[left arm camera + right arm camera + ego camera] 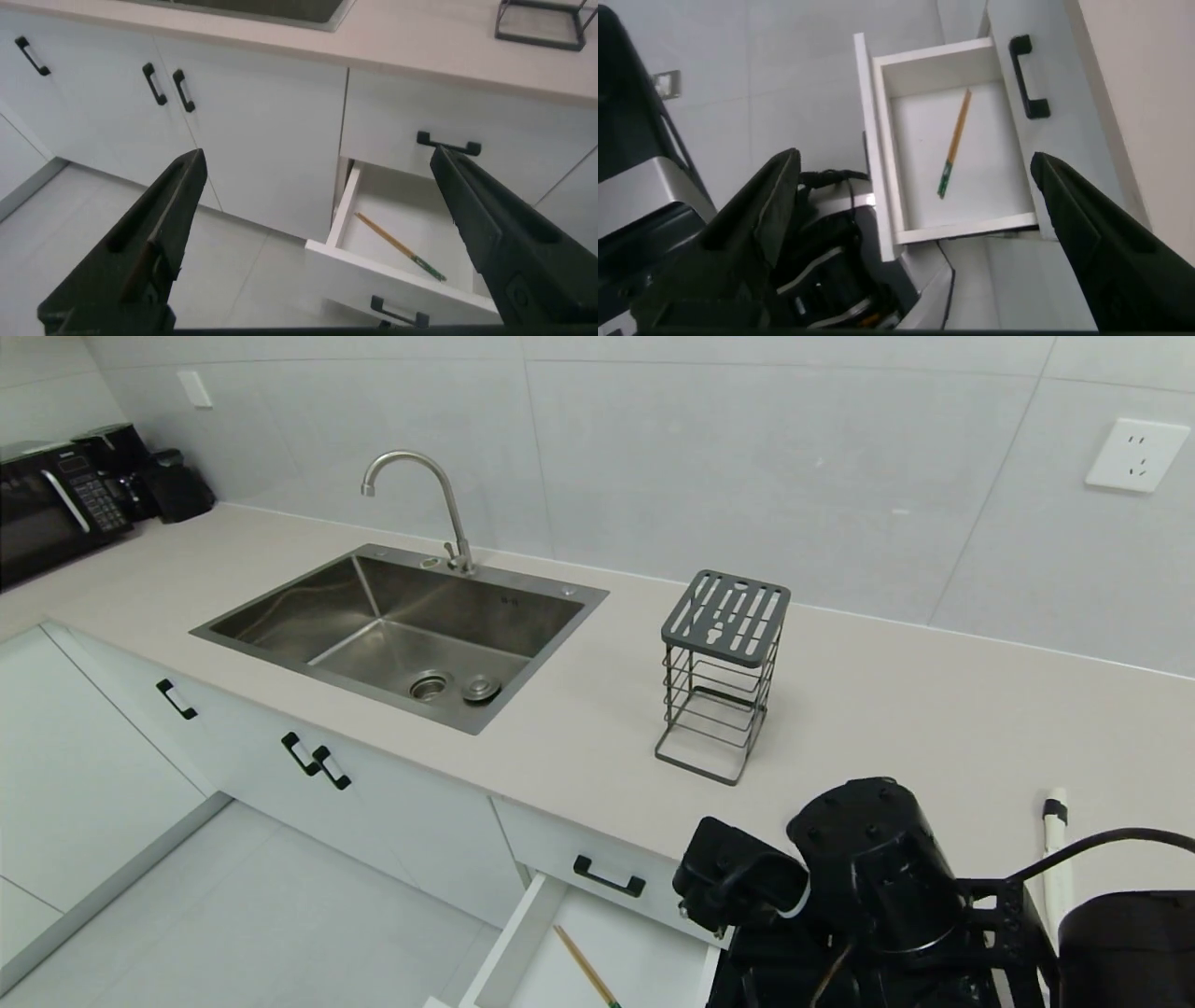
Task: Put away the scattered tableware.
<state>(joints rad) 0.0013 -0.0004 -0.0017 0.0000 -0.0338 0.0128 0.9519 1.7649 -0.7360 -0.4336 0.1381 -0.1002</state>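
Observation:
A pair of wooden chopsticks with green tips (402,247) lies inside the open white drawer (341,219) below the counter. The chopsticks are on the drawer (873,140) floor, slightly slanted, and their upper part (586,969) shows at the head view's lower edge. A white stick-like utensil with a black band (1055,840) lies on the counter at the right. My left gripper (316,163) hangs open in front of the cabinets, facing the drawer. Above the drawer my right gripper (915,163) is open and holds nothing.
A grey wire utensil rack (724,672) stands on the beige counter (915,709). The steel sink (280,616) with its faucet (415,485) is to the left, and a black microwave (51,504) sits at the far left. Closed cabinet doors with black handles (313,761) run under the counter.

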